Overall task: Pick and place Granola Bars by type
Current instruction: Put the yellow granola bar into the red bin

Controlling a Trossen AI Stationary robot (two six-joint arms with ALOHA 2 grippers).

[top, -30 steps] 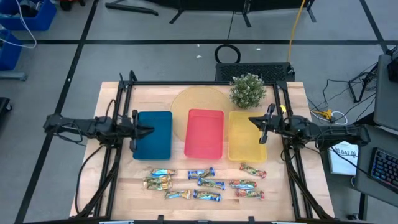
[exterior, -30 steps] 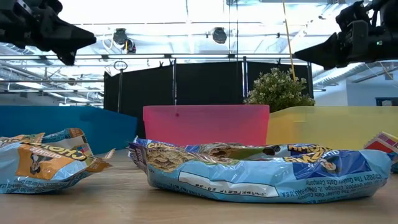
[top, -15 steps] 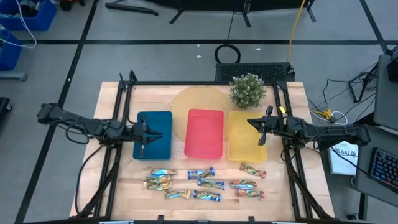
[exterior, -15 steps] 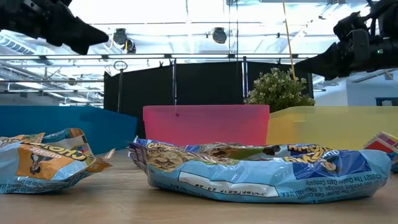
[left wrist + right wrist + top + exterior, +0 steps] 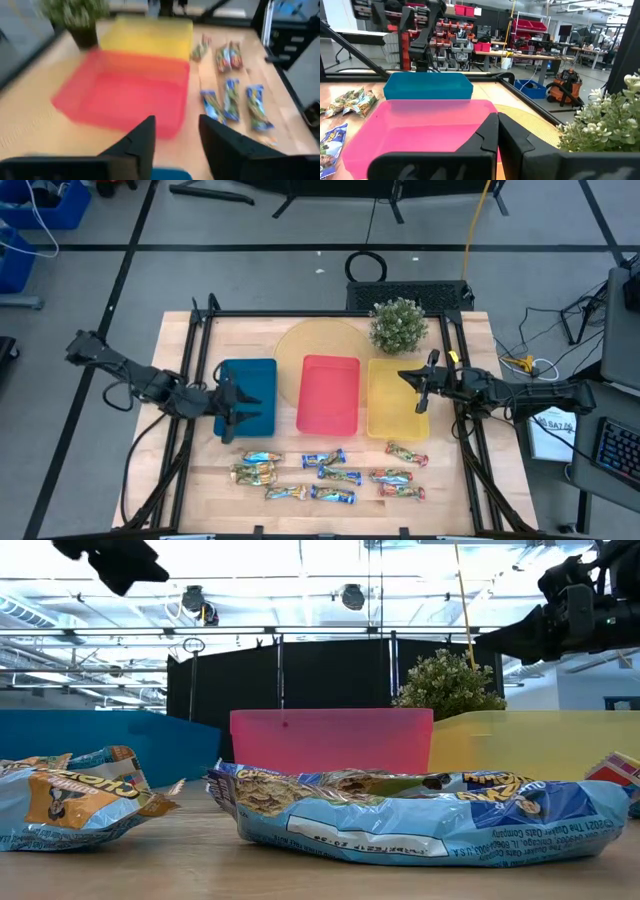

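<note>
Your left claw [image 5: 232,402], parted and empty, hangs over the blue tray [image 5: 250,379]; bars [image 5: 330,476] lie unsorted on the bench [image 5: 470,480].

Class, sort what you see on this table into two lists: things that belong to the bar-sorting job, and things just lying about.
Job:
granola bars
blue tray
red tray
yellow tray

Lying about:
potted plant
round yellow mat
</note>
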